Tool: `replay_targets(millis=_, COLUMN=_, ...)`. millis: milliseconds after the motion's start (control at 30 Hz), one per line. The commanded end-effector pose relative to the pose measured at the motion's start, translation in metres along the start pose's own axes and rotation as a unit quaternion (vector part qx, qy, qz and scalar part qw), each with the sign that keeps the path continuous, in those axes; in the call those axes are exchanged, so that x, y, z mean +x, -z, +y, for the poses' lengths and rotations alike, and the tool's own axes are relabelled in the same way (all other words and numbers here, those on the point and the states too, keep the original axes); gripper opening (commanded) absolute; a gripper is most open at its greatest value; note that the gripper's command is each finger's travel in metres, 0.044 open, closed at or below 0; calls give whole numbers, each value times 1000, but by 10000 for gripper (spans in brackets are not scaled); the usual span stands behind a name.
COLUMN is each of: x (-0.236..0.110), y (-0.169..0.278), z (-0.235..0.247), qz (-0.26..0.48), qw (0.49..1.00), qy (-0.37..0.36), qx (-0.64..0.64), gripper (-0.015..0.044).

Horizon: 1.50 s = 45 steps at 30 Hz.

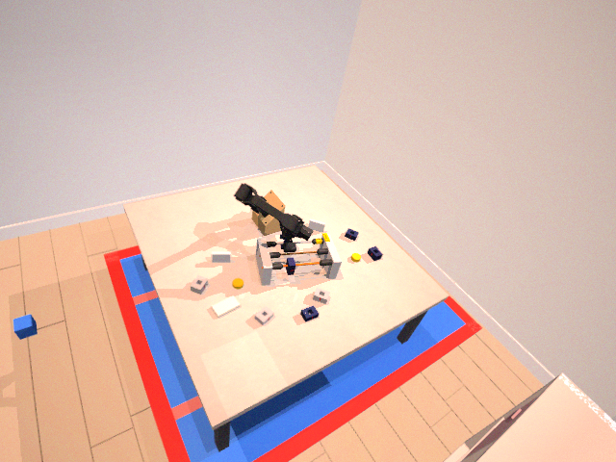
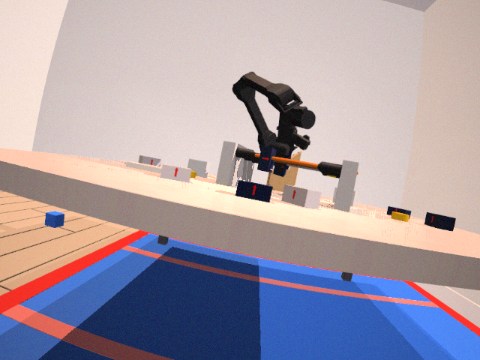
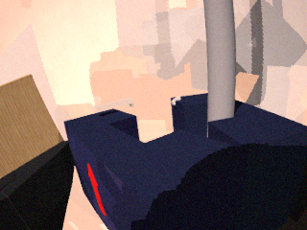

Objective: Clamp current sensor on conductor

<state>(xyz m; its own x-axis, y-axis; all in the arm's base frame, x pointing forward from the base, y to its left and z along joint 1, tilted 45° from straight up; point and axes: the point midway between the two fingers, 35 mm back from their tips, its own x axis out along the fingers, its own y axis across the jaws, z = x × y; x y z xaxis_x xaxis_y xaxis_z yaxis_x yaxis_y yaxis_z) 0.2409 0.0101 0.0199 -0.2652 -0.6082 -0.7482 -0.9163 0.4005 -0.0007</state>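
Observation:
The dark blue current sensor (image 1: 291,265) (image 2: 265,159) (image 3: 173,167) in my gripper sits at a grey conductor behind the orange one (image 1: 306,264) (image 2: 299,161) at the front of the white fixture, near its left end. The red arrow on it points upward in the wrist view. My gripper (image 1: 289,256) (image 2: 273,164) (image 3: 153,141) reaches down from above with a finger on each side of the sensor, pressing on it. In the wrist view a grey bar (image 3: 218,45) runs through the sensor's gap. I cannot read any LOAD marker.
The fixture's white posts (image 1: 264,263) (image 2: 347,186) hold several parallel conductors. A cardboard box (image 1: 269,215) stands behind it. Other dark blue (image 1: 309,312) (image 2: 253,190) and grey sensors (image 1: 198,285) (image 2: 301,196), and yellow discs (image 1: 238,282), lie scattered around.

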Motion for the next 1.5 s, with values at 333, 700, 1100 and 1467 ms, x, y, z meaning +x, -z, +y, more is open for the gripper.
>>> replay_targets(millis=333, x=-1, y=0, z=5, qz=1, qw=1000, qy=-9, qx=-7, gripper=300)
replay_targets(millis=700, x=-1, y=0, z=5, qz=1, qw=1000, qy=-9, qx=-7, gripper=227)
replay_targets(millis=1100, x=-1, y=0, z=5, qz=1, qw=1000, qy=-9, qx=-7, gripper=10)
replay_targets(millis=1467, x=-1, y=0, z=5, qz=1, qw=1000, qy=-9, qx=-7, gripper=0)
